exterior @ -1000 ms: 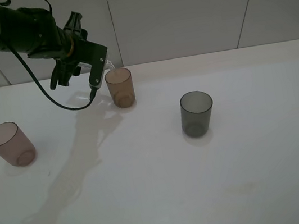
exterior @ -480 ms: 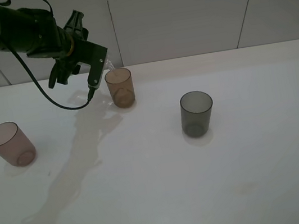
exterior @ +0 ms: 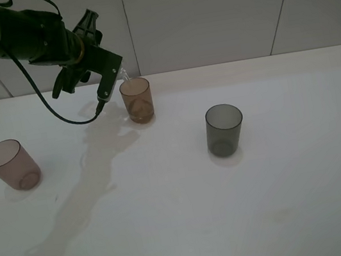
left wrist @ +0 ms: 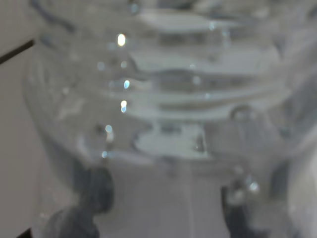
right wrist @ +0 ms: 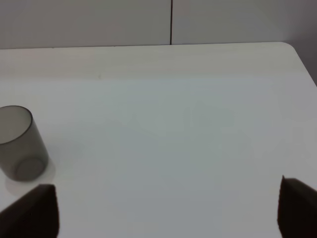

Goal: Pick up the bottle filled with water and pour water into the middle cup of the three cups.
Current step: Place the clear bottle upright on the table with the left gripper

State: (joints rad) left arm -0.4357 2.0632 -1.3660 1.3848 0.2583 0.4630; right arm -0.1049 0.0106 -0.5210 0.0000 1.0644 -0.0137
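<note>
- While tipped over the middle cup [exterior: 137, 99], the bottle [exterior: 125, 76] is clenched in the left hand [exterior: 112, 72], its mouth just above the cup's rim, near the far edge of the table [exterior: 267, 203].
- Left wrist view: filled by the blurred clear bottle.
- Right hand [right wrist: 163, 218] is released, nothing between its fingers.
- Pinkish-brown cup [exterior: 11, 165] is near the left edge; grey cup [exterior: 224, 129] stands well apart, toward the right edge.

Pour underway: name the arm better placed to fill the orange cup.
Left. The left pincer holds the bottle tilted over the middle cup; the right pincer is open and empty near the grey cup.
</note>
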